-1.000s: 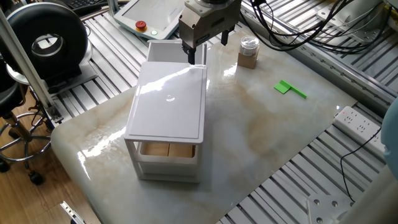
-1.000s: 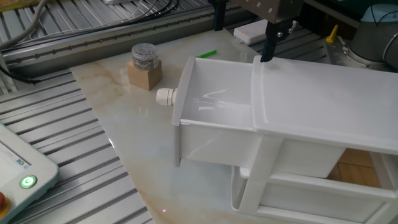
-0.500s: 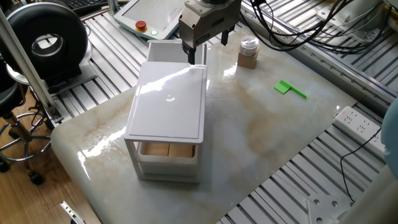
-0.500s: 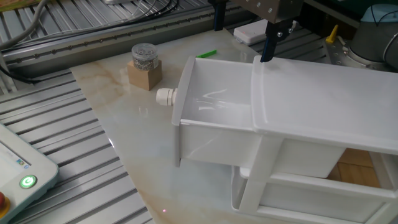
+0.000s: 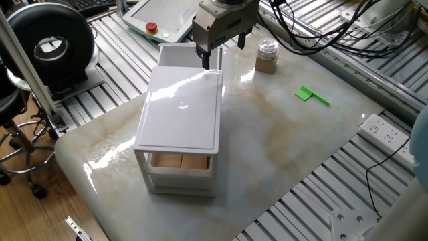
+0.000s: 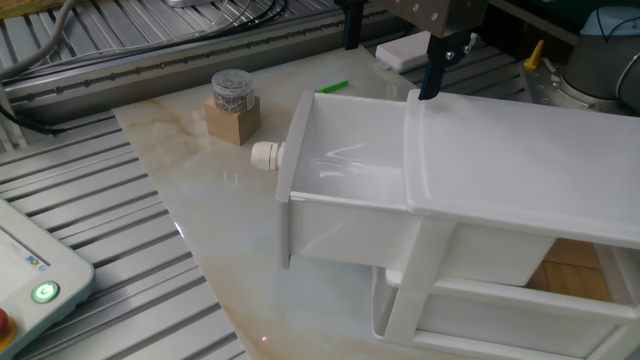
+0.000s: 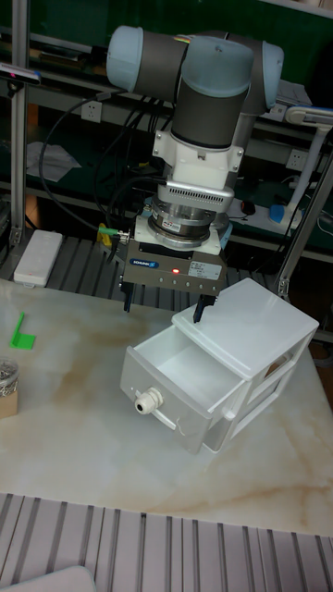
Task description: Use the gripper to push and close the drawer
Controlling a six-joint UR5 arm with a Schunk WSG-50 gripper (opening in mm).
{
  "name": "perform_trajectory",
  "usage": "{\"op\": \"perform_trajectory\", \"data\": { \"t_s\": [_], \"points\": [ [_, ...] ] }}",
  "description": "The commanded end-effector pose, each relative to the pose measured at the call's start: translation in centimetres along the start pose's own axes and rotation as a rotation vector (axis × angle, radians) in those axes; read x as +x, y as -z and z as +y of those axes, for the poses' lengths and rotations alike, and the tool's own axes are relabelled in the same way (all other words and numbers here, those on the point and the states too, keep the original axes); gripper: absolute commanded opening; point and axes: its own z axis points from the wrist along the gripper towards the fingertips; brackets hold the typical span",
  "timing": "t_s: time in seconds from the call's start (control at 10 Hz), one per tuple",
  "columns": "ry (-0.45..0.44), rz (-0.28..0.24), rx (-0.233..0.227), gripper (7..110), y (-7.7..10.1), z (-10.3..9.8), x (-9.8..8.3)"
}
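The white drawer (image 5: 177, 55) (image 6: 345, 170) (image 7: 176, 365) stands pulled well out of the small white cabinet (image 5: 180, 107) (image 7: 268, 338). It is empty, and a round knob (image 6: 266, 155) sits on its flat front. My gripper (image 5: 224, 55) (image 6: 390, 55) (image 7: 163, 305) hangs open over the drawer's far side, close to the cabinet's front edge. Its two dark fingers (image 6: 430, 75) are spread wide with nothing between them. One finger reaches down by the drawer's side wall next to the cabinet roof; I cannot tell whether it touches.
A wooden block with a small jar on top (image 5: 266, 57) (image 6: 232, 105) stands beyond the drawer front. A green piece (image 5: 311, 96) (image 7: 20, 333) lies on the marble top. A teach pendant (image 5: 157, 20) and a power strip (image 5: 384, 132) lie off the table's edges.
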Motion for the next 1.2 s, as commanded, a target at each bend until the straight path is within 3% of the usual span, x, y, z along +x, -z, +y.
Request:
{"op": "perform_trajectory", "data": {
  "t_s": [0.0,0.1,0.2,0.7,1.1],
  "points": [
    [0.000,0.000,0.000,109,0.0,0.2,0.0],
    [-0.206,-0.014,-0.095,109,0.1,2.5,-0.6],
    [-0.206,-0.013,-0.095,7,0.1,2.5,-0.6],
    [-0.195,-0.014,-0.088,7,0.1,2.3,-0.6],
    [-0.119,-0.013,-0.034,7,0.1,0.9,-0.4]
  ]
}}
